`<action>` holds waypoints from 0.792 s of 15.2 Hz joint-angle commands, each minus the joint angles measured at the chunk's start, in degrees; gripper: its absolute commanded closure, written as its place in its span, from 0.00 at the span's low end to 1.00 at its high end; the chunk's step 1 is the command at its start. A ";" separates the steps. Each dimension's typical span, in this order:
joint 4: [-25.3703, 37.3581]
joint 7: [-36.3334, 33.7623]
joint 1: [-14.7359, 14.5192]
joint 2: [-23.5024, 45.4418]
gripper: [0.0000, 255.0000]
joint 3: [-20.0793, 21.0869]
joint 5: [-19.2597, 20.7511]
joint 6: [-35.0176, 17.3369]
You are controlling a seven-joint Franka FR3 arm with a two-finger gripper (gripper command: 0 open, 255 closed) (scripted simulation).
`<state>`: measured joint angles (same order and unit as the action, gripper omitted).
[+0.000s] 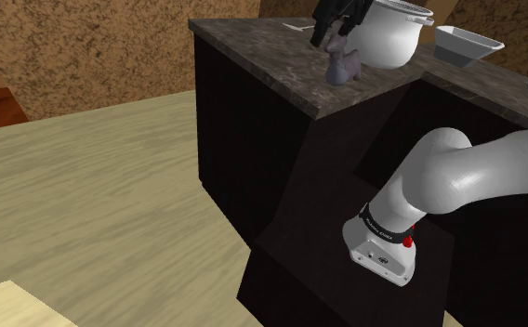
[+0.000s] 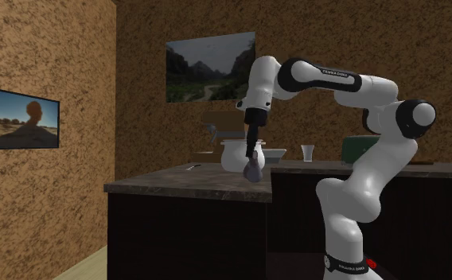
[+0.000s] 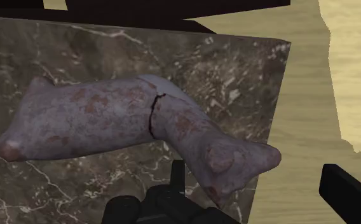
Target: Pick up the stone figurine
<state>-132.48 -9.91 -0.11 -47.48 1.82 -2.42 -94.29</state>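
One figurine (image 3: 109,121), mottled grey-purple with rusty patches, stands upright on the dark veined tabletop (image 3: 224,76), near the tabletop's corner. A dark crack runs across its middle.

There is one pincer (image 3: 253,170), and its two black fingers stand spread. One narrow end of the figurine lies between them. The finger (image 3: 347,194) out over the floor is clear of the figurine. The other finger sits tight against the figurine, but whether it touches is hard to make out.

In the shoulder view the pincer (image 1: 332,35) hangs just above the figurine (image 1: 341,67), and the picture's top edge cuts off its upper part. Just behind stands one white pot (image 1: 388,32), also cropped at the top. Beside that is one white tray (image 1: 467,42).

In the second exterior view the pincer (image 2: 251,157) comes straight down onto the figurine (image 2: 253,171), which partly hides the pot (image 2: 234,155). One small cup (image 2: 306,152) stands farther along the tabletop (image 2: 177,179). Two framed pictures hang on the brown walls: one landscape (image 2: 210,70) and one desert scene (image 2: 17,118), the second cut off by the left edge.
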 commanded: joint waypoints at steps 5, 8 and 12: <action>-0.64 -25.79 12.80 1.36 0.00 2.83 -1.78 1.26; -2.67 -45.07 22.04 -0.27 0.00 4.66 -3.61 3.59; -5.53 -45.88 22.58 -1.11 0.00 5.00 -3.97 1.71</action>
<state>-137.17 -55.19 22.22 -48.44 6.68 -6.26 -91.94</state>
